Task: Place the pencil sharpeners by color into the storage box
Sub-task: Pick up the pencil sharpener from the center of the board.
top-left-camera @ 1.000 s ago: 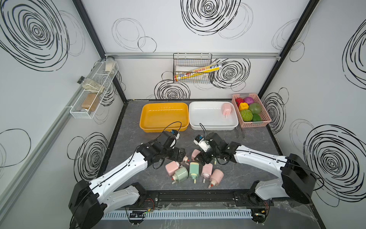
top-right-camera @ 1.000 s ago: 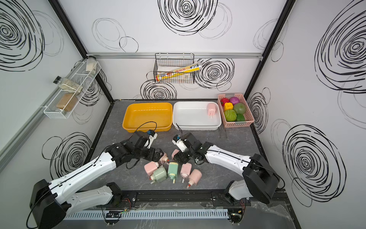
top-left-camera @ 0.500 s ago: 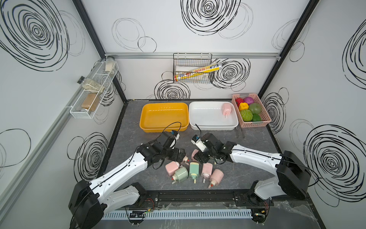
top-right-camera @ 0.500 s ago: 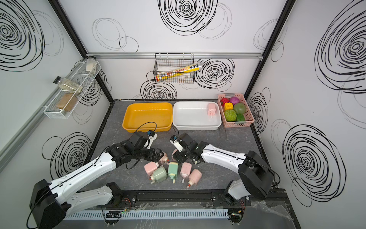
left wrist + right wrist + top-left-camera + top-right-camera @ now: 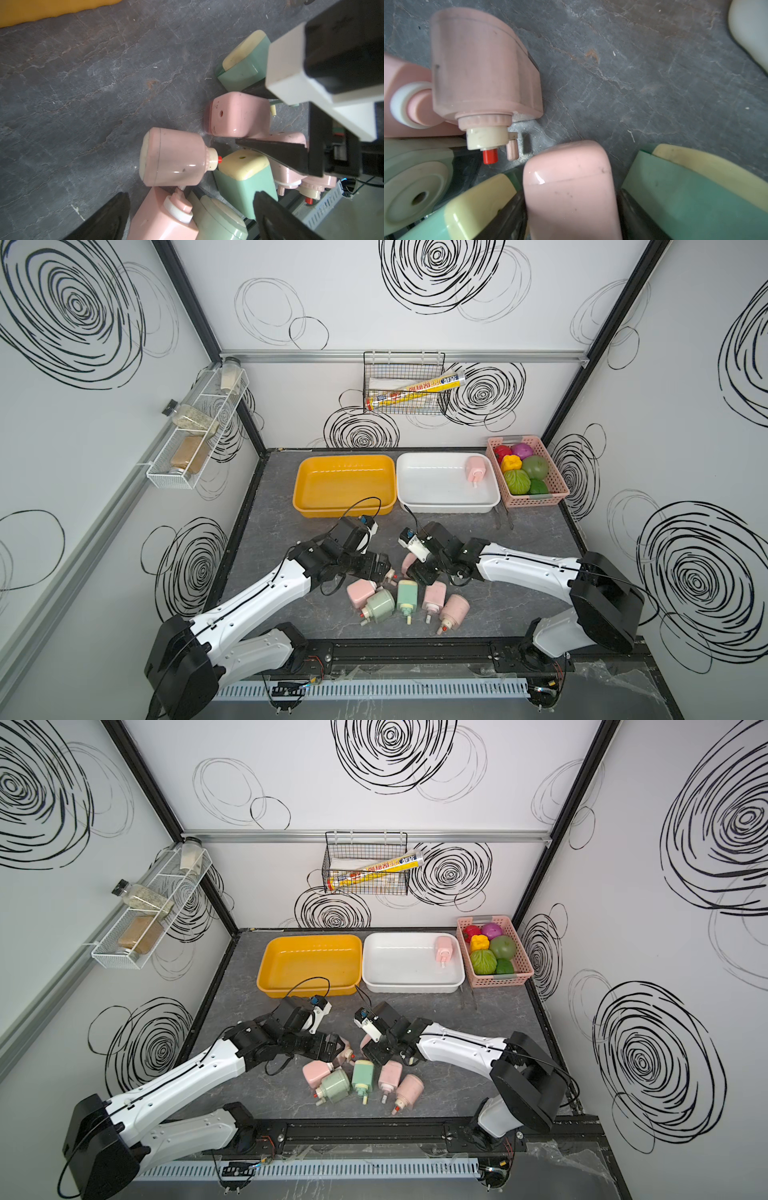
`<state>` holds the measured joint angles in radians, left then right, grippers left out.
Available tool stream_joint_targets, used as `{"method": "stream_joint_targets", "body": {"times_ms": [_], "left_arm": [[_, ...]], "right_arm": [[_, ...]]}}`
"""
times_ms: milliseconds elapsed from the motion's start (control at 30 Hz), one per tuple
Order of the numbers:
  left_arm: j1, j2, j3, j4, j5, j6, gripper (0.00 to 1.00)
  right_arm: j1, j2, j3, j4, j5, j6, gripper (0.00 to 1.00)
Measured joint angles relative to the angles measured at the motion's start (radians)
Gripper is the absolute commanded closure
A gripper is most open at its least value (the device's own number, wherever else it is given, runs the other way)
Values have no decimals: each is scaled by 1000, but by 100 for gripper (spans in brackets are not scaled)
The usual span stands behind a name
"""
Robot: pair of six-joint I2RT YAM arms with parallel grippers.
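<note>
Several pink and mint green pencil sharpeners lie bunched near the table's front edge, among them a mint green one [image 5: 406, 595] and a pink one [image 5: 434, 597]. My right gripper [image 5: 417, 572] is down at the back of the bunch. Its black fingers [image 5: 512, 218] press both sides of a pink sharpener [image 5: 571, 187] that rests on the table [image 5: 409, 562]. My left gripper [image 5: 191, 207] is open, hovering over a pink sharpener [image 5: 164, 220] and a pale green one [image 5: 220, 220]. Another pink sharpener [image 5: 475, 470] lies in the white storage box [image 5: 446, 506]. The yellow storage box [image 5: 343, 510] holds nothing.
A pink basket [image 5: 528, 499] of toy fruits and vegetables stands right of the white box, with metal tongs [image 5: 503, 518] on the table in front of it. A wire basket [image 5: 405, 383] hangs on the back wall and a wire rack [image 5: 195, 435] of jars on the left wall.
My right gripper has slid left along the table onto the pink sharpener and its jaws have narrowed against it. The left arm has not moved.
</note>
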<state>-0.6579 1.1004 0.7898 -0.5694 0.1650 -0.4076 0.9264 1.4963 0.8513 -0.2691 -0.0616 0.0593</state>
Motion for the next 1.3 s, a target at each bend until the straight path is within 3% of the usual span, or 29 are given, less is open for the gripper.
{"method": "stream_joint_targets", "body": {"times_ms": [433, 567, 667, 700, 1067, 1300], "left_arm": [[0, -6, -11, 19, 29, 0, 1], [0, -6, -11, 20, 29, 0, 1], [0, -6, -11, 24, 27, -2, 1], [0, -7, -11, 27, 25, -4, 1], [38, -11, -11, 109, -50, -76, 1], [92, -14, -11, 161, -79, -129, 1]], "right_arm": [[0, 0, 0, 0, -2, -4, 54], [0, 0, 2, -1, -2, -3, 72], [0, 0, 5, -7, -2, -3, 97], [0, 0, 6, -10, -2, -3, 100], [-17, -85, 35, -23, -15, -8, 100], [-111, -231, 39, -10, -52, -5, 100]]}}
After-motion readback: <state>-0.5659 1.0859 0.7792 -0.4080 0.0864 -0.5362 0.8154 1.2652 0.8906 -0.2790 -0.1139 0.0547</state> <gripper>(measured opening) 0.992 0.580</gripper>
